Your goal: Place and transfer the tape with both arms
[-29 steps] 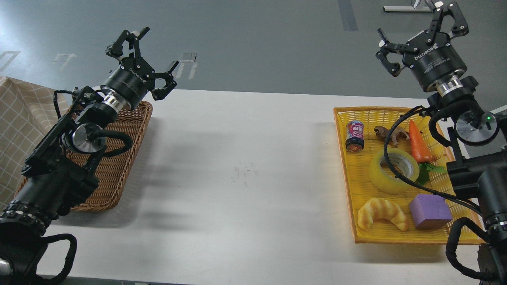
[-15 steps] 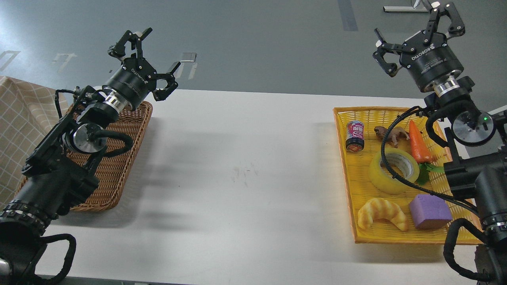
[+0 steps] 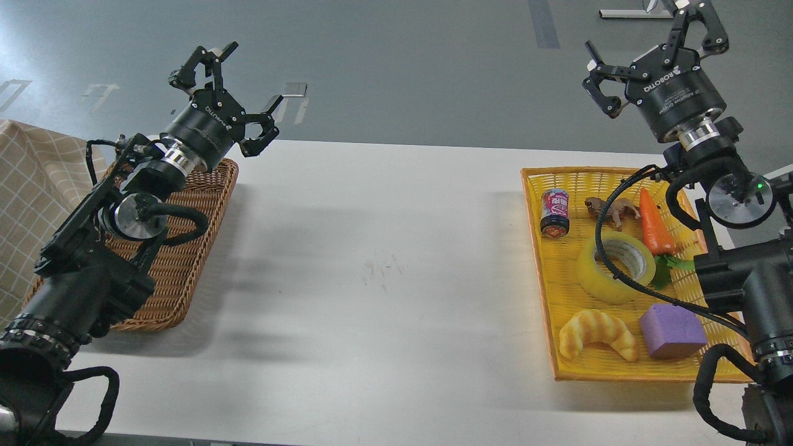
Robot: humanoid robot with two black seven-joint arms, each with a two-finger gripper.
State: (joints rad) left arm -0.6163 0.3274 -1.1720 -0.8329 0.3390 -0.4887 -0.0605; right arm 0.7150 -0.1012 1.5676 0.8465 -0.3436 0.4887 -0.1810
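Note:
The tape (image 3: pixel 614 267), a wide translucent yellow roll with a pale grey-white core, lies in the middle of the yellow basket (image 3: pixel 538 248) at the right; a black cable of my right arm crosses in front of it. My right gripper (image 3: pixel 650 37) is open and empty, raised high beyond the basket's far edge, well above the tape. My left gripper (image 3: pixel 238 90) is open and empty, raised above the far end of the brown wicker basket (image 3: pixel 179 260) at the left.
In the yellow basket also lie a small can (image 3: pixel 555 212), a brown toy animal (image 3: pixel 610 209), a carrot (image 3: pixel 655 223), a croissant (image 3: pixel 596 333) and a purple block (image 3: pixel 672 329). A checked cloth (image 3: pixel 31 192) lies at the far left. White table (image 3: pixel 372 266) between the baskets.

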